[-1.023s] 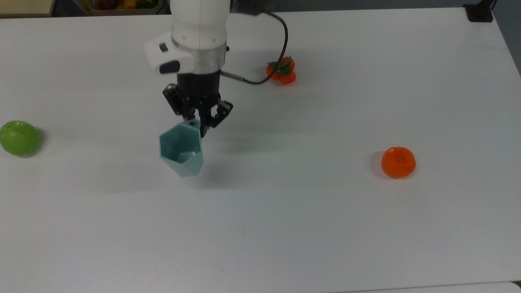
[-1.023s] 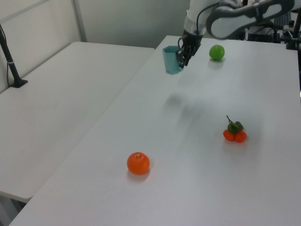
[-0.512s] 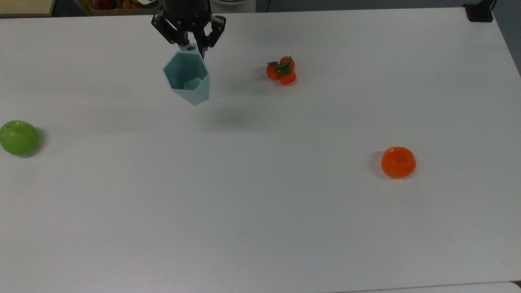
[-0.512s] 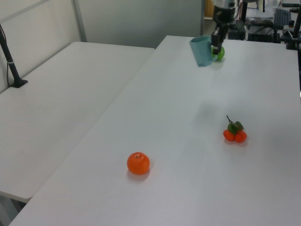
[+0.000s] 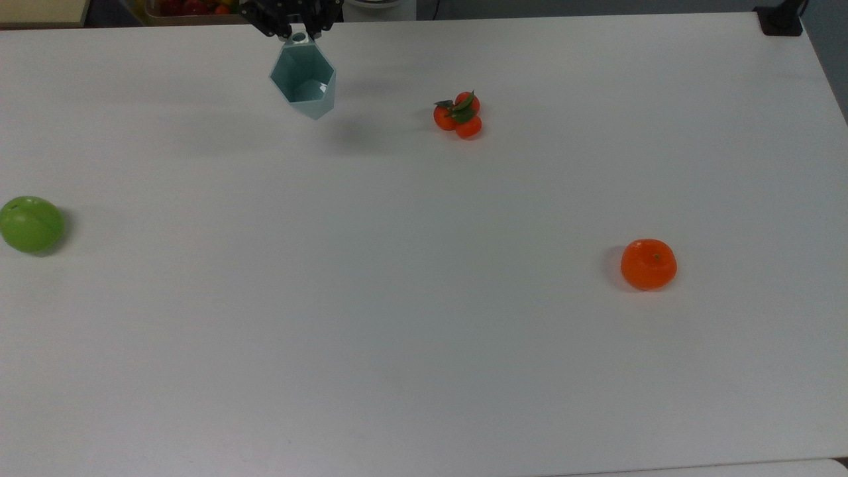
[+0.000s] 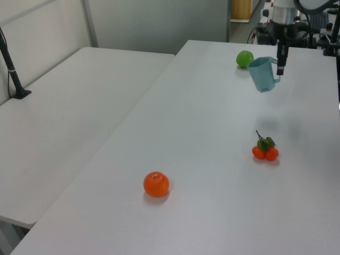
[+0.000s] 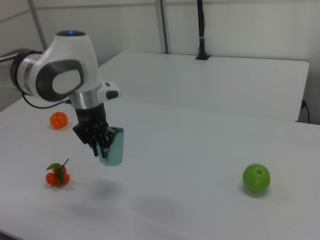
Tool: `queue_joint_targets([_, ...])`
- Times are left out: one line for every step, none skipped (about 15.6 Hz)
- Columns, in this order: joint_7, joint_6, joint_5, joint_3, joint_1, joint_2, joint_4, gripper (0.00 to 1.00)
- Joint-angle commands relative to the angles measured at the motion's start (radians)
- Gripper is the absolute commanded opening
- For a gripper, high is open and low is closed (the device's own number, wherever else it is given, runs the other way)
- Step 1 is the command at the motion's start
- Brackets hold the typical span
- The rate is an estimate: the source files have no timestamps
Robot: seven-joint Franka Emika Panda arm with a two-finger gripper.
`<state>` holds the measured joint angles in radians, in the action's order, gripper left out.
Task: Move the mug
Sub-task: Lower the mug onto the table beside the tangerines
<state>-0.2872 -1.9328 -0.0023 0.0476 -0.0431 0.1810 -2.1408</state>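
Mug aloft, pinched by its tab handle near the desk's far edge!

The gripper [image 5: 299, 26] is clenched on the small holed tab of the pale teal faceted mug [image 5: 304, 78], which hangs clear of the white desk [image 5: 424, 344] at about 11 o'clock in the top view, its shadow lying just beside it toward 3 o'clock. It looks light and rigid, probably hard plastic, and those slick flat facets suggest the tab is the surest hold; held off-centre like this, it tilts and could swing. Room is generous: the tangerine cluster [image 5: 458, 114] sits near at 3 o'clock, the green apple [image 5: 31, 224] far off at 8, the orange [image 5: 648, 264] well apart at 4. The desk's 12 o'clock edge is close, so setting down toward 6 looks safest.
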Motion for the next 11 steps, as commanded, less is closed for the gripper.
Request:
queue_joint_targets([-0.033,-0.18,-0.001,0.003,-0.009,0.046,-0.174,0.0])
queue_joint_targets([-0.032,-0.237,-0.001,0.003,-0.009,0.043,-0.209,0.0])
queue_joint_targets([-0.032,-0.288,-0.001,0.003,-0.009,0.041,-0.241,0.0])
queue_joint_targets([-0.032,-0.326,-0.001,0.003,-0.009,0.038,-0.264,0.0])
queue_joint_targets([-0.029,-0.356,-0.001,0.003,-0.006,0.034,-0.281,0.0])
queue_joint_targets([-0.027,-0.379,-0.001,0.003,-0.003,0.029,-0.297,0.0])
queue_joint_targets([-0.027,-0.399,-0.002,0.003,-0.001,0.02,-0.307,0.0])
queue_joint_targets([-0.026,-0.412,-0.002,0.003,-0.001,0.017,-0.31,0.0])
queue_joint_targets([-0.024,-0.423,-0.002,0.003,0.0,0.015,-0.318,0.0])
queue_joint_targets([-0.024,-0.434,-0.002,0.003,0.0,0.008,-0.321,0.0])
queue_joint_targets([-0.023,-0.442,-0.002,0.003,0.0,0.0,-0.323,0.0])
